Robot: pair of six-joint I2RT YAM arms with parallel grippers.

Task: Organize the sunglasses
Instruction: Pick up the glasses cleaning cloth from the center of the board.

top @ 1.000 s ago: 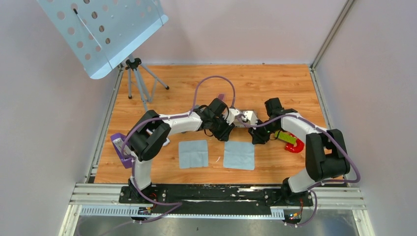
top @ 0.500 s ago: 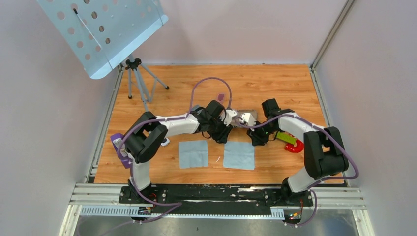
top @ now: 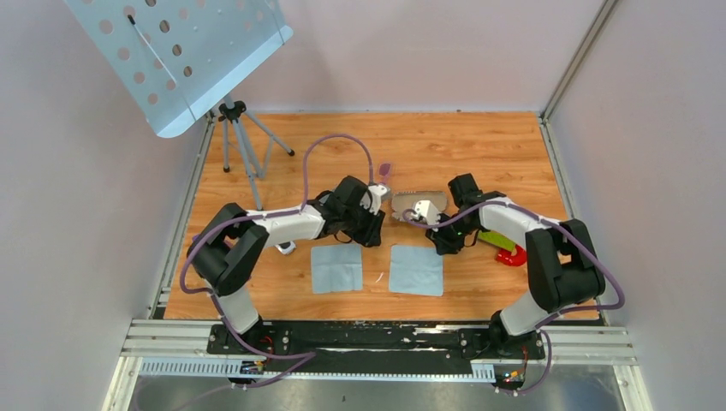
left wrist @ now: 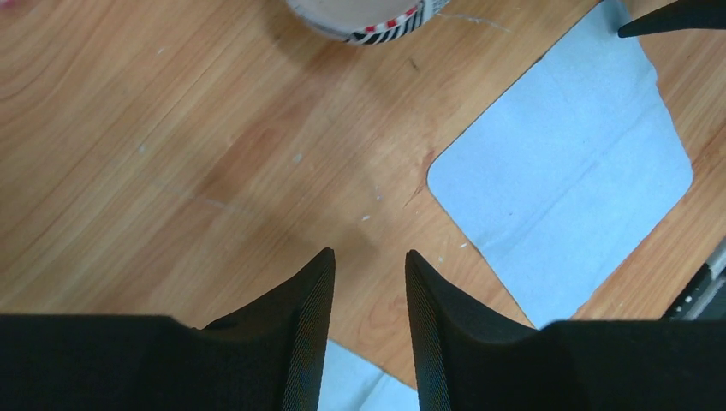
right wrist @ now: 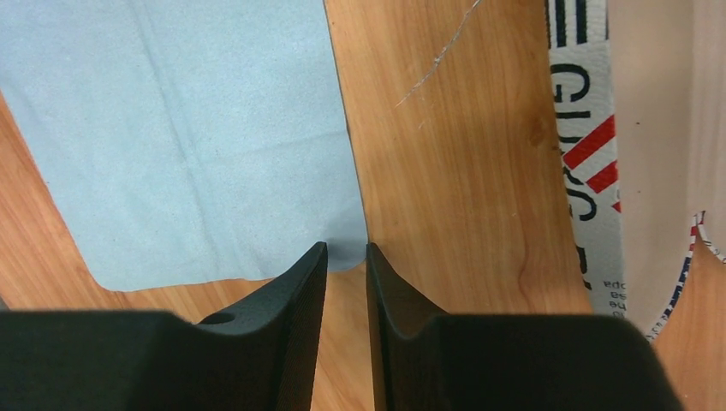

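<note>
A: Where are the sunglasses [top: 384, 169]?

B: On the bare wood of the table [top: 479, 145]. They are a small purple pair lying alone, at about 12 o'clock from the left gripper [top: 372, 231], near the left end of the flag-patterned case [top: 425, 198]. Neither arm touches them, and only the left wrist camera catches their edge.

A: And the left gripper itself?

B: Released. Its fingers [left wrist: 300, 325] stand a little apart with nothing between them, only wood below. In its own view the case's striped rim sits at 12 o'clock and the right blue cloth [top: 416, 270] at 3 o'clock.

A: The right gripper [top: 443, 242]?

B: Barely parted — a thin slit between the fingertips, gripping nothing. It hangs over the far right corner of the right blue cloth. From above, the case lies at its 11 o'clock with its pale inside showing.

A: What else is on the table?

B: The left blue cloth [top: 336, 268] lies at 9 o'clock from the right one, with a strip of wood between them. A red and green object [top: 507, 244] sits at 3 o'clock from the right gripper, partly hidden by that arm — I cannot tell what it is. A perforated music stand [top: 180, 60] stands at the far-left corner, around 10 o'clock.
</note>
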